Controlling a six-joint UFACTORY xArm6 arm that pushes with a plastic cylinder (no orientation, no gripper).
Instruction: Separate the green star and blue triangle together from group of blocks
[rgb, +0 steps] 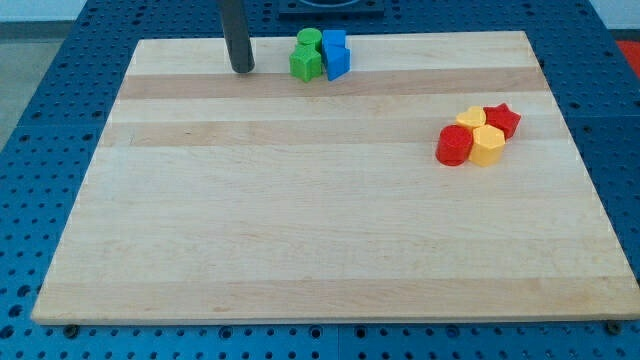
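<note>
A tight cluster of blocks sits at the view's top edge of the wooden board (300, 220). In it, a green star-like block (305, 65) lies below a round green block (308, 40). A blue block that looks like a triangle (338, 64) lies just right of the star, touching it, with a second blue block (334, 41) above it. My tip (242, 70) rests on the board left of the cluster, about a block's width from the green star and apart from it.
A second cluster sits at the view's right: a red star (503, 120), a yellow block (470, 118), a round red block (454, 146) and a yellow hexagon-like block (487, 147). Blue perforated table surrounds the board.
</note>
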